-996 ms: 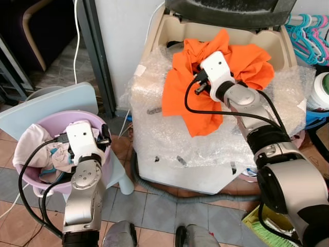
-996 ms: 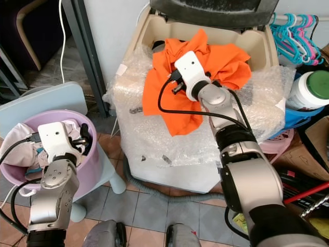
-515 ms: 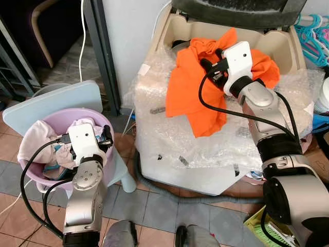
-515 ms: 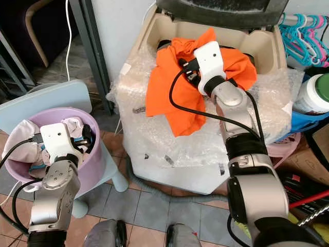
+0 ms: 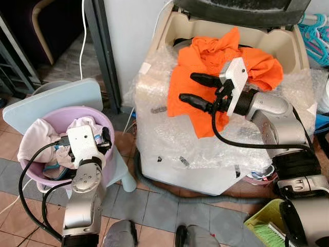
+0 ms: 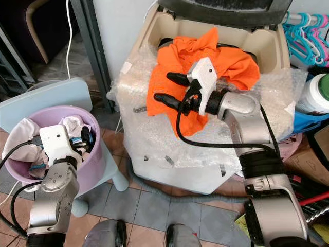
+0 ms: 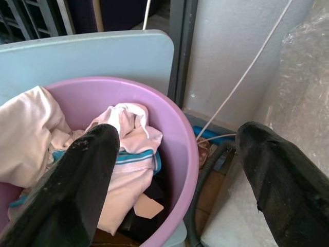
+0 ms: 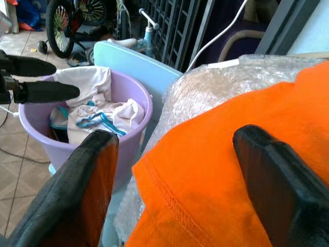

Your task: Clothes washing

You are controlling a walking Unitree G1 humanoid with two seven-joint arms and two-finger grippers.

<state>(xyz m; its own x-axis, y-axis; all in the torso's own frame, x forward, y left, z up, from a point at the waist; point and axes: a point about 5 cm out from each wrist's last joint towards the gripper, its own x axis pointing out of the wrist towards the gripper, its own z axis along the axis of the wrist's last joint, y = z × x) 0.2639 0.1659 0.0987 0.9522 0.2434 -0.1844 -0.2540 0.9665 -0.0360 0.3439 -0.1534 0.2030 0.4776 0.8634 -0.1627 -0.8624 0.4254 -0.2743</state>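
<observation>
Bubble-wrapped washing machine (image 5: 169, 139) stands open, orange garment (image 5: 205, 56) draped over its rim, half outside. Right gripper (image 5: 193, 88) hovers spread and empty above it; next, push it into the tub. Left gripper (image 7: 175, 170), open, waits over the purple laundry basket (image 5: 105, 123).

The right gripper (image 5: 193, 88) let go of the orange shirt (image 5: 216, 62), spread its fingers and turned toward nine o'clock. The shirt stayed draped over the washing machine (image 5: 169, 154) rim.
</observation>
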